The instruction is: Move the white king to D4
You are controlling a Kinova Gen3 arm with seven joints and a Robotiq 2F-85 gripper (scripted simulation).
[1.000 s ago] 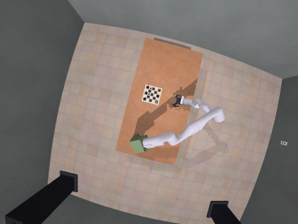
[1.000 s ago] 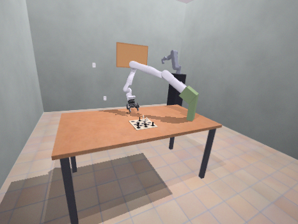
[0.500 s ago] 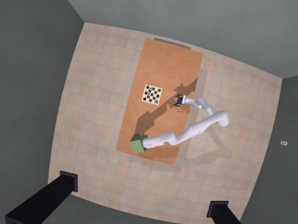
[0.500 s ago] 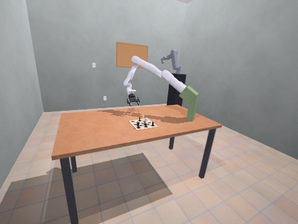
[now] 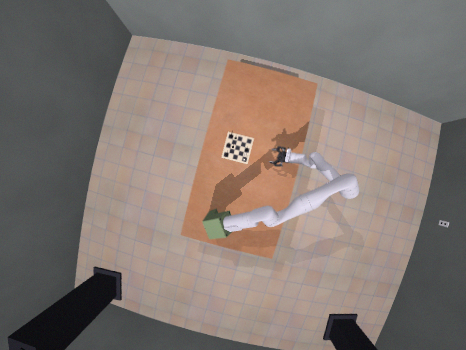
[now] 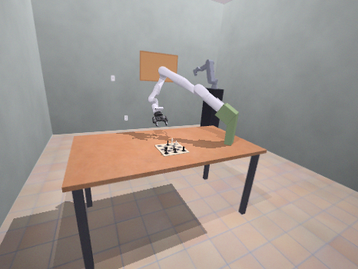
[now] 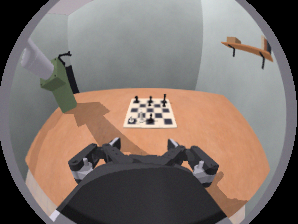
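Note:
A small chessboard (image 5: 238, 147) lies near the middle of the orange table, also seen in the side view (image 6: 171, 148) and the wrist view (image 7: 150, 111). Several black pieces and a few white pieces stand on it. A white piece (image 6: 176, 143) stands at the near side of the board; I cannot tell which white piece is the king. My gripper (image 6: 160, 122) hangs open and empty well above the table, off to one side of the board (image 5: 274, 156). In the wrist view its fingers are spread wide, with the board far ahead.
The green arm base (image 5: 216, 225) (image 6: 227, 123) stands on the table's corner. A black pedestal with a second grey arm (image 6: 207, 73) stands behind the table. An orange panel (image 6: 158, 66) hangs on the back wall.

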